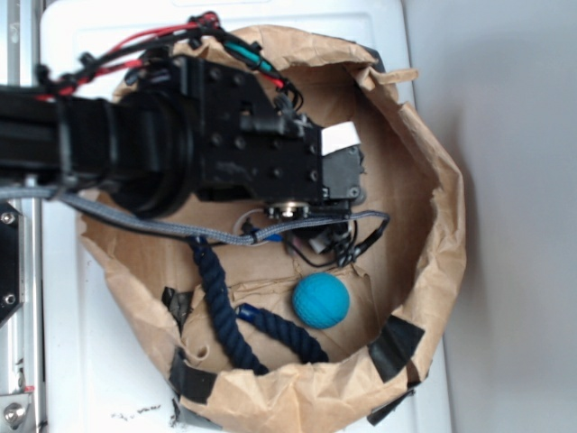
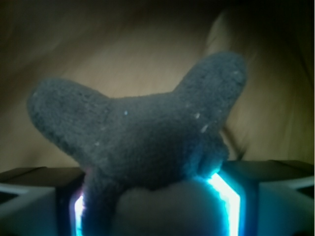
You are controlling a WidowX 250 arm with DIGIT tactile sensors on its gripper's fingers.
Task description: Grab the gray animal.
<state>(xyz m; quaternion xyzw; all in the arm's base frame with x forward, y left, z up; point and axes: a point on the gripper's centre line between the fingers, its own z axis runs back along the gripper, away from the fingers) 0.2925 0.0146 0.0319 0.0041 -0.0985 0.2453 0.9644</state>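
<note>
The gray animal (image 2: pixel 142 137) fills the wrist view: dark gray plush with two floppy ears spread up and out, and a paler rounded part low between the lit finger pads (image 2: pixel 227 194). My gripper (image 2: pixel 155 199) is shut on it, with plush pressed against both pads. In the exterior view the gripper (image 1: pixel 317 242) points down into the paper-lined basin. There the black arm and wrist cover the toy almost wholly.
A teal ball (image 1: pixel 321 299) lies just below the gripper. A navy rope (image 1: pixel 230 311) curves along the lower left of the basin. Crumpled brown paper walls (image 1: pixel 437 225) ring the space, held by black tape patches (image 1: pixel 394 347).
</note>
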